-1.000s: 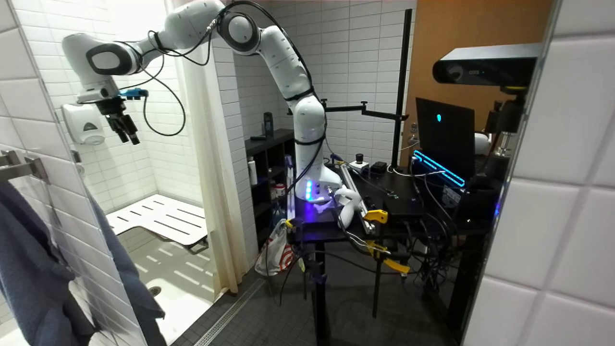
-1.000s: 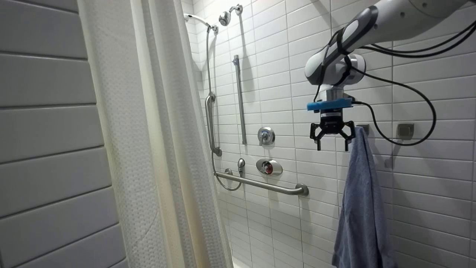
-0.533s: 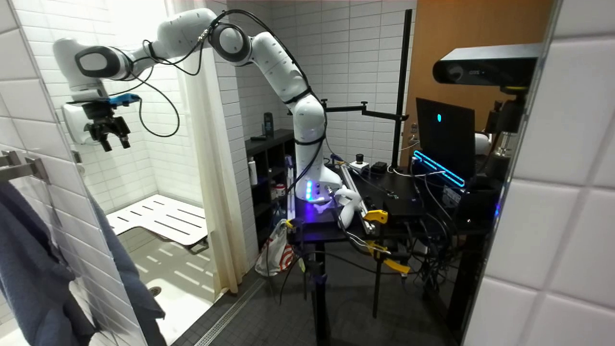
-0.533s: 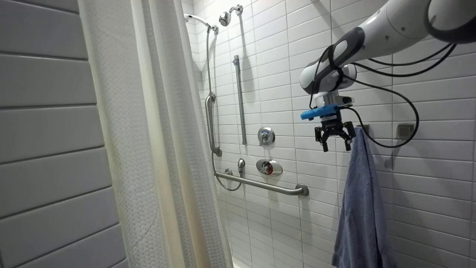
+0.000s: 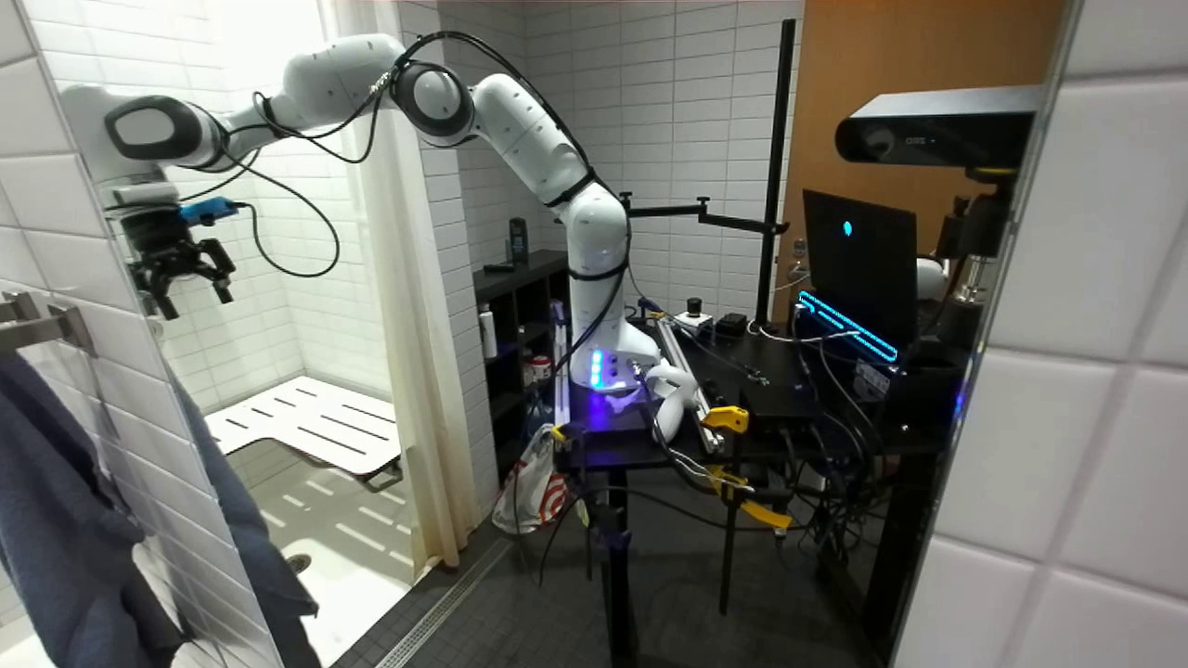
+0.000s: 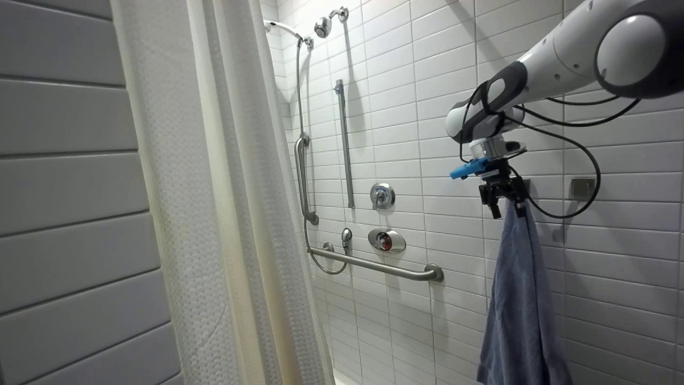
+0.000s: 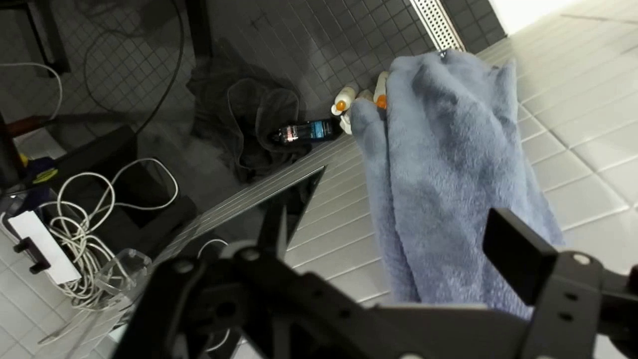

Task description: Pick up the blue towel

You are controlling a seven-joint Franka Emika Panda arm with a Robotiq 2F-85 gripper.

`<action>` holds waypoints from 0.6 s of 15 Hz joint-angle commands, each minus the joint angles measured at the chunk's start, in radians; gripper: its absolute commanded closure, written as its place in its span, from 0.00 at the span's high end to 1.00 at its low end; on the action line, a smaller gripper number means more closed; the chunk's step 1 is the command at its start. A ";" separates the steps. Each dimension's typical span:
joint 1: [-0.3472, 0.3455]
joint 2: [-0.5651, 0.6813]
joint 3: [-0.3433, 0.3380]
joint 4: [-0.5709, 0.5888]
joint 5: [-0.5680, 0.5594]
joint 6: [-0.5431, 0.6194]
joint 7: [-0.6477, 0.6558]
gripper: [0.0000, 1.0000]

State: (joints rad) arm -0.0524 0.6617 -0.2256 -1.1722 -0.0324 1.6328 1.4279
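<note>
Wrist view: a long, limp, grey-blue cloth towel [image 7: 443, 189] hangs in soft folds against a wall of glossy white tiles [image 7: 598, 142]. In an exterior view, the black two-fingered gripper [image 6: 508, 214] is level with the top of the towel and hides part of it; whether the two touch cannot be told. The fingers are spread wide, released, with the towel ungrasped. The white-and-grey robot arm [image 6: 572, 59] reaches in from the upper right, a bright blue plastic mount [image 6: 469, 169] just above the gripper. A cream, textured fabric shower curtain [image 6: 214, 187] hangs well apart from the towel. Seen from the wrist, a black bottle with a blue label [image 7: 319, 130] is just beside a crumpled dark cloth [image 7: 269, 107].
</note>
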 commanded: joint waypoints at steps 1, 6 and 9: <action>-0.005 0.022 -0.020 0.061 -0.054 -0.010 0.086 1.00; 0.056 0.013 -0.074 0.028 -0.238 0.147 0.151 1.00; 0.075 0.037 -0.081 0.053 -0.380 0.209 0.150 1.00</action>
State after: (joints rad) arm -0.0087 0.6740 -0.2785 -1.1482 -0.3016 1.7938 1.5584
